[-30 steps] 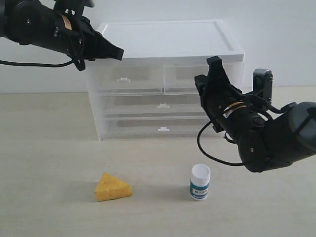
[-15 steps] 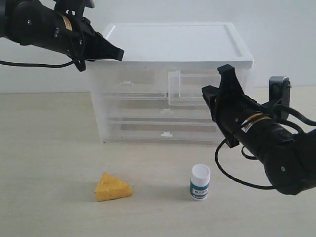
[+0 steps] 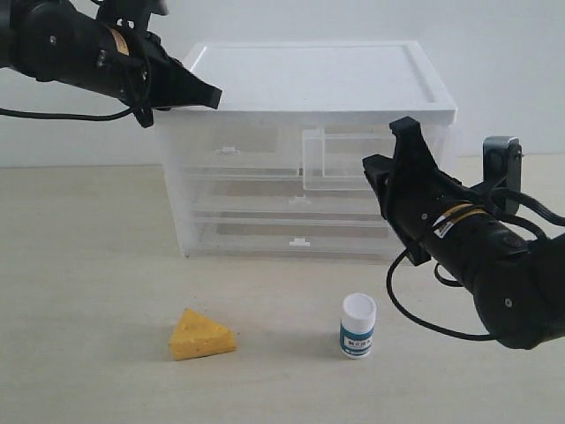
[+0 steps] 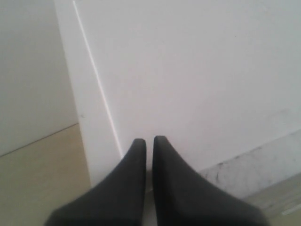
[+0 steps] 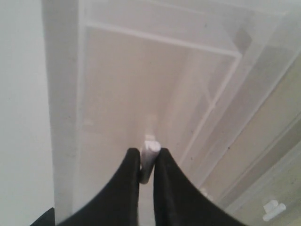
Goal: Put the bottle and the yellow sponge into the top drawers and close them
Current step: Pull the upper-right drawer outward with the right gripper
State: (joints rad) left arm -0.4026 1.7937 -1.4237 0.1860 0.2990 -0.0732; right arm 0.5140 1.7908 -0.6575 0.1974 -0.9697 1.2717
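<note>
right top drawer (image 3: 340, 159) now drawn partway out, flush a second earlier; cabinet (image 3: 309, 71) seen dragged forward with it. right claw (image 3: 388, 146) clamped on drawer tab (image 5: 151, 147). left claw (image 4: 148, 141) closed, pressed on cabinet top corner. bottle (image 3: 357, 326), yellow sponge (image 3: 202, 335) unmoved on desk (image 3: 88, 291). loading judged near.

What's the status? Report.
Left gripper shut, at cabinet top. Right gripper shut on top drawer handle, drawer part open. Bottle, yellow sponge on table, unobstructed.
</note>
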